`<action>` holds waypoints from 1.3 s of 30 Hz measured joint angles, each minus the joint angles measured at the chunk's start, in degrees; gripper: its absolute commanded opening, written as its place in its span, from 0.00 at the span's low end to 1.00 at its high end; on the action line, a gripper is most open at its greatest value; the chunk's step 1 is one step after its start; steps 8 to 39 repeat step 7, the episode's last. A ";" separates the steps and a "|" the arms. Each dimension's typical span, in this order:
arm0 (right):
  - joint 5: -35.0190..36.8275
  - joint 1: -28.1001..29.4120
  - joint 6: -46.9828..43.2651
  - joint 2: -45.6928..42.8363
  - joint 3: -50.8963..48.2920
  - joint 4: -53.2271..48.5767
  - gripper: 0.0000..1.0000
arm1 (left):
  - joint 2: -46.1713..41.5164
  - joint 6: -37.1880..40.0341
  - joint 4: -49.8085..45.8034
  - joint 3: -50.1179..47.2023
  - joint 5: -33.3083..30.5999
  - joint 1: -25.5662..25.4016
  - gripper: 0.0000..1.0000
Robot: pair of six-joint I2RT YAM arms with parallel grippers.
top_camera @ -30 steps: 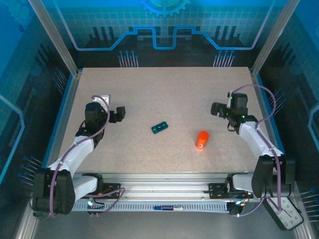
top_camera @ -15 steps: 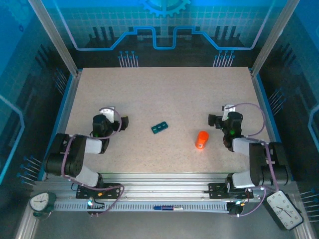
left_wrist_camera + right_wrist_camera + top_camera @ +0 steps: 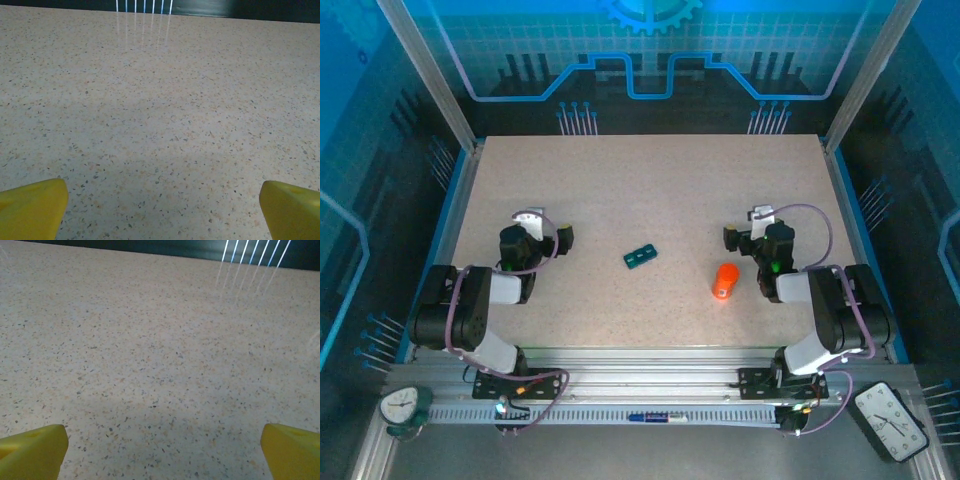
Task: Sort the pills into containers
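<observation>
We see the dark-teal pill box (image 3: 640, 256) lying near the middle of the speckled table (image 3: 660, 180). The orange bottle (image 3: 724, 281) stands to its right and slightly nearer, apart from it. The left gripper (image 3: 563, 238) sits low on the left, well apart from the pill box. The right gripper (image 3: 732, 238) sits just beyond the bottle. Both jaws are spread wide and hold nothing. Each wrist view shows yellow fingertips (image 3: 32, 207) with bare table between them.

pill box (image 3: 640, 256) — too small to tell if lids are open.
</observation>
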 measured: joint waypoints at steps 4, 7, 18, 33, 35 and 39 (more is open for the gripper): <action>-2.49 -1.07 -0.09 0.00 0.20 -0.39 1.00 | 0.00 -0.46 -0.02 0.00 0.28 0.00 0.99; -3.21 -2.38 -0.09 0.00 0.37 -0.55 1.00 | 0.00 -0.70 -0.04 0.00 0.24 0.00 0.99; -3.21 -2.38 -0.09 0.00 0.37 -0.55 1.00 | 0.00 -0.70 -0.04 0.00 0.24 0.00 0.99; -3.21 -2.38 -0.09 0.00 0.37 -0.55 1.00 | 0.00 -0.70 -0.04 0.00 0.24 0.00 0.99; -3.21 -2.38 -0.09 0.00 0.37 -0.55 1.00 | 0.00 -0.70 -0.04 0.00 0.24 0.00 0.99; -3.21 -2.38 -0.09 0.00 0.37 -0.55 1.00 | 0.00 -0.70 -0.04 0.00 0.24 0.00 0.99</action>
